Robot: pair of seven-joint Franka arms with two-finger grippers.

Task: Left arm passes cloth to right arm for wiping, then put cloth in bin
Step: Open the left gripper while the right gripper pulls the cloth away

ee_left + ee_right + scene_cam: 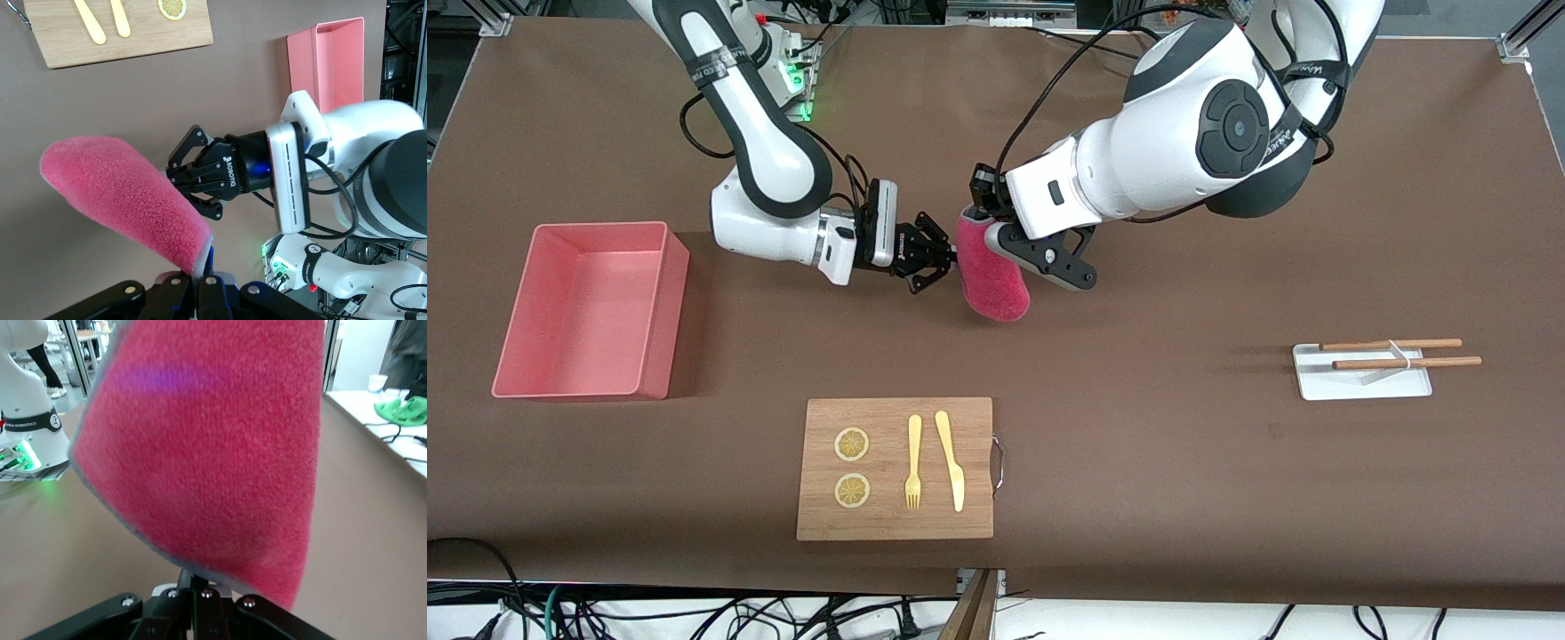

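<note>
Salmon-pink plastic, the bin (587, 311) sits on the bench (1138, 462) toward the right arm's end, well apart from the cloth (991, 271). Beside the cloth, the right claw (941, 260) has its fingers clamped on one edge of the cloth. The magenta cloth hangs in the air between both claws, over bare bench, above the wooden cutting board (895, 468) in the front view; its long axis runs steeply downward, tilted, with the rounded free end lowest. The left claw (985, 222) is closed on the cloth's upper end, which is mostly hidden by the wrist. In the right wrist view the cloth blocks the upper middle.
</note>
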